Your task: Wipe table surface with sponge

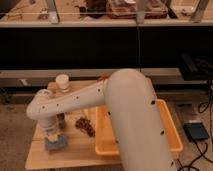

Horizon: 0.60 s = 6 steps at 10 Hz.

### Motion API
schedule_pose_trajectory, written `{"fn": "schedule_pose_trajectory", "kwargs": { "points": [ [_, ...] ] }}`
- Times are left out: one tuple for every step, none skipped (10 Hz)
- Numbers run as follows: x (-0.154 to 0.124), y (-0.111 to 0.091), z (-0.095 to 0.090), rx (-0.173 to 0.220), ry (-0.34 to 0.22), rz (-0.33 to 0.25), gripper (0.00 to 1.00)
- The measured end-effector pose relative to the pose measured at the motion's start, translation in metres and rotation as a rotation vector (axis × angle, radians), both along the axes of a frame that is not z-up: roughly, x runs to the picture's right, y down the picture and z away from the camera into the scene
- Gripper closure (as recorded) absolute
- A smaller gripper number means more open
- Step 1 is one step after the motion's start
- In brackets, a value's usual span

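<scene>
The blue-grey sponge (56, 144) lies flat on the light tan table surface (75, 157), near its front left corner. My gripper (54, 134) comes straight down from the white arm (75, 102) and is shut on the top of the sponge, pressing it on the wood. The arm's wide upper part hides the middle of the table.
A brown crumbly pile (85, 125) lies on the table just right of the sponge. A yellow tray (169, 131) takes up the table's right side. A white cup (62, 83) stands at the back left. A dark device (196, 131) lies on the floor at the right.
</scene>
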<state>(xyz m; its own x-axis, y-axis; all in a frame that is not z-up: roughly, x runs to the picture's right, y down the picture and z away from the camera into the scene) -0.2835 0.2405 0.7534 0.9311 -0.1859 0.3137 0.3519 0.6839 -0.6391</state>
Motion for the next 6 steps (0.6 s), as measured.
{"fn": "schedule_pose_trajectory", "kwargs": {
  "points": [
    [-0.004, 0.006, -0.004, -0.006, -0.014, -0.009, 1.0],
    [-0.007, 0.012, -0.008, -0.015, -0.03, -0.02, 1.0],
    [-0.01, 0.017, -0.011, -0.022, -0.04, -0.03, 1.0],
    [-0.011, 0.028, -0.018, -0.036, -0.053, -0.046, 1.0],
    [-0.009, 0.037, -0.024, -0.051, -0.059, -0.058, 1.0],
    [-0.004, 0.046, -0.028, -0.068, -0.059, -0.065, 1.0]
  ]
}}
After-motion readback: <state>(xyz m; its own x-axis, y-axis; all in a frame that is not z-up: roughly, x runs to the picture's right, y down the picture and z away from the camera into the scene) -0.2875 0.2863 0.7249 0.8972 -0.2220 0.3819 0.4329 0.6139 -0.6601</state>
